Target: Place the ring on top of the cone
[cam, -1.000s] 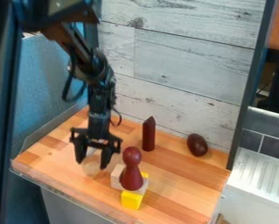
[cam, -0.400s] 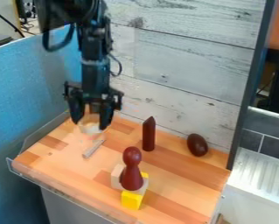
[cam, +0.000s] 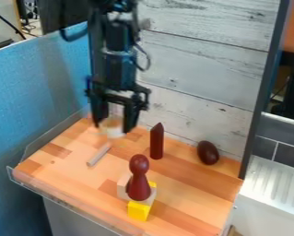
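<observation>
The black two-finger pincer (cam: 114, 125) hangs down over the back left part of the light wooden, butcher-block-patterned surface (cam: 186, 184), at the end of the black robot arm (cam: 119, 53). Its two fingers stand apart by the width of a small pale ring (cam: 114, 132) and are clamped on it. The ring sits between the fingertips, blurred in outline and off the surface.

To the right of the ring and apart from it, a dark red cylinder with a cone-shaped tip (cam: 157, 143) stands upright on the surface. A dark brownish-red egg-shaped piece (cam: 207, 152) lies further right, near the wall of whitewashed wooden boards (cam: 204, 64).

Nearer the camera is a dark red pawn-shaped piece with a round head (cam: 138, 180), upright among blocks. A pale wooden block (cam: 122, 185) shows beside it on the left, and a bright yellow block (cam: 138, 210) shows just in front; whether the pawn-shaped piece rests on any of them, I cannot tell. A thin pale grey stick (cam: 99, 155) lies slantwise on the surface, below and left of the ring.
</observation>
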`<state>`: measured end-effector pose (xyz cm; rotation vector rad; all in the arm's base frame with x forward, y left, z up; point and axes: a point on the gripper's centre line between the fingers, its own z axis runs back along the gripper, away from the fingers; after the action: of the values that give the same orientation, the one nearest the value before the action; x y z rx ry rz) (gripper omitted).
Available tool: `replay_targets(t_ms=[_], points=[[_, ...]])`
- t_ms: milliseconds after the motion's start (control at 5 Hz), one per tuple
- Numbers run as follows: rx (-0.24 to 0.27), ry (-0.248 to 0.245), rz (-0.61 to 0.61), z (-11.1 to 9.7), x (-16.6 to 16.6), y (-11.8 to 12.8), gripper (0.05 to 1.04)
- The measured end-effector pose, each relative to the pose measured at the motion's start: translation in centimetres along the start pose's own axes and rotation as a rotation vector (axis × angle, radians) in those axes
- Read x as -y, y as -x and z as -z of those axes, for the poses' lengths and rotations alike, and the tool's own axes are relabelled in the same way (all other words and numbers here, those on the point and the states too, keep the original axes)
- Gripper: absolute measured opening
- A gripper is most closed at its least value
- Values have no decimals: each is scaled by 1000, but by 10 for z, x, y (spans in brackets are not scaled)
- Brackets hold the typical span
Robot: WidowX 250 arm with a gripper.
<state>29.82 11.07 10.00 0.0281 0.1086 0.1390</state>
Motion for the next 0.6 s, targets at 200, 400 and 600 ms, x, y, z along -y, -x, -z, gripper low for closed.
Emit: replay_targets(t_ms=[200, 400, 600], points=[[-26, -12, 30, 8, 21, 3, 755], [-30, -40, 38, 15, 32, 5, 755], [-16, -54, 37, 18, 33, 3, 755]])
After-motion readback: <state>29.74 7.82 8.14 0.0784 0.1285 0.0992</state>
